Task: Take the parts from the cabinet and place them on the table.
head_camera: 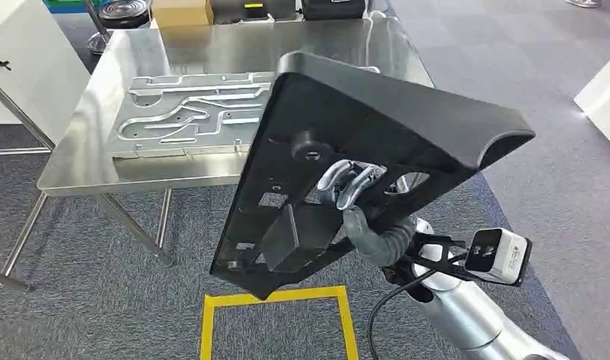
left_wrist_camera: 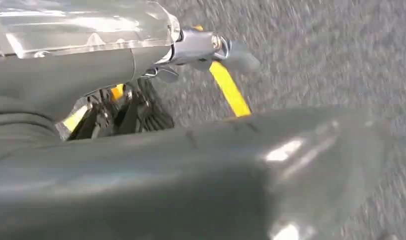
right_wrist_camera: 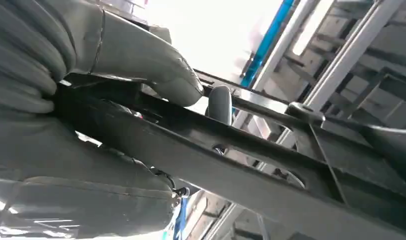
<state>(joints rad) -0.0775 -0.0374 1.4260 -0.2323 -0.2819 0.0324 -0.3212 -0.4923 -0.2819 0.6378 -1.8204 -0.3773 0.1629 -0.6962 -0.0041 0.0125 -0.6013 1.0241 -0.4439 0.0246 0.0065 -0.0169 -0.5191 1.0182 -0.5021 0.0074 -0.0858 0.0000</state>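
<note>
R hand (head_camera: 352, 187) has its fingers (right_wrist_camera: 166, 75) clamped on the black part (head_camera: 377, 127), held tilted in air just before the bench (head_camera: 91, 161), long axis running down-left to up-right. L hand (left_wrist_camera: 205, 47): open, holding nothing. Bench lies ahead; metal plate (head_camera: 189, 112) already there.

A shiny stainless-steel table (head_camera: 84, 161) on slim metal legs stands on a grey carpeted floor (head_camera: 99, 292). Flat on its top lies a large silver machined aluminium plate with winding grooves (head_camera: 185, 112), its long edge running close along the table's near edge and its right part hidden behind a dark object. At the far edge sit a brown cardboard box (head_camera: 181, 11) and what look like dark cases (head_camera: 286, 7), cropped by the frame. On the floor in front of the table, a yellow tape rectangle (head_camera: 275, 300) is stuck to the carpet.
</note>
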